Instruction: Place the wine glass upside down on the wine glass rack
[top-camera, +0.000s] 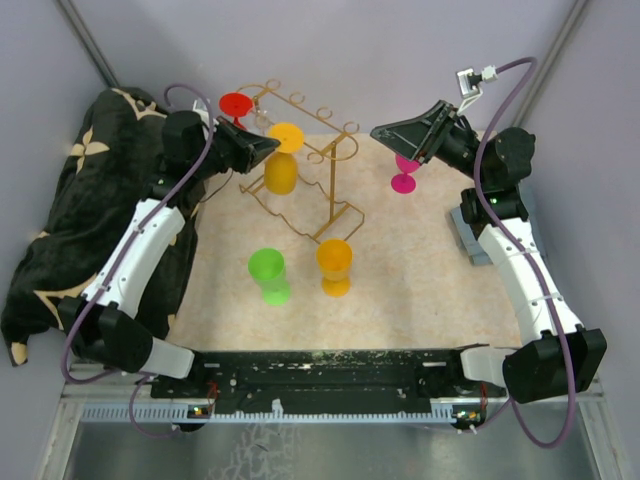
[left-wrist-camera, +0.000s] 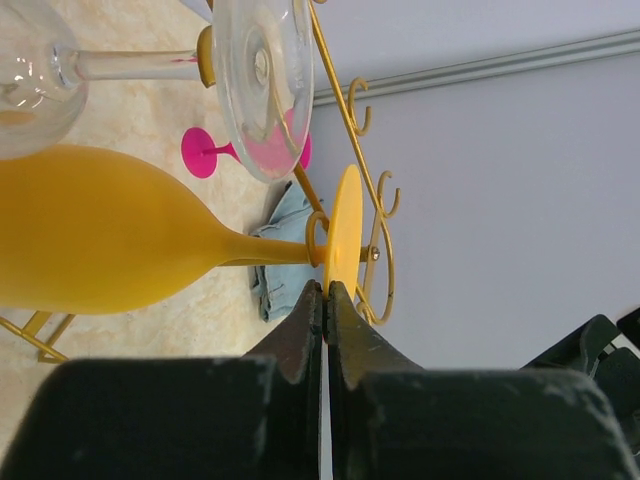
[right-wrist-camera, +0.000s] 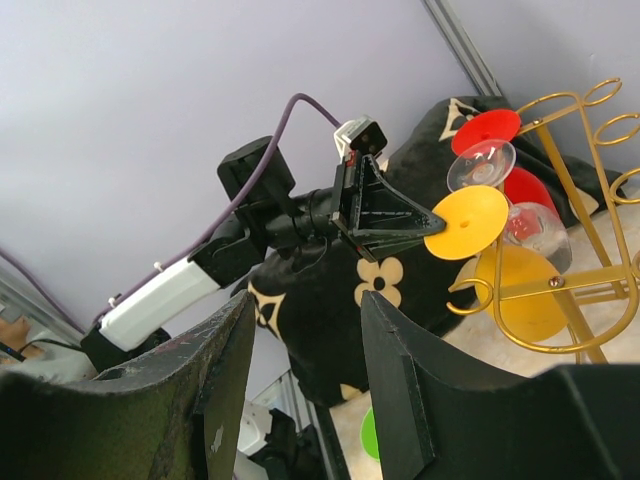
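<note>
Yellow glass (top-camera: 282, 170) hung bowl-down in rack (top-camera: 329, 200), far middle of bench (top-camera: 420, 290), stem through a loop. Left tool (left-wrist-camera: 325, 290) closed on the foot's rim, holding it. Right tool (right-wrist-camera: 305, 300) open, empty, raised near far-right corner. Placement seemingly done; left: release, back off, check seating. Green glass (top-camera: 267, 268), orange glass (top-camera: 334, 262), pink glass (top-camera: 403, 183) unracked on bench.

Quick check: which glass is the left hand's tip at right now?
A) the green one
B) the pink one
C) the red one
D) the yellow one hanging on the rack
D: in the left wrist view the shut tips of the left hand meet the foot edge of the yellow glass, which hangs in the rack.
</note>
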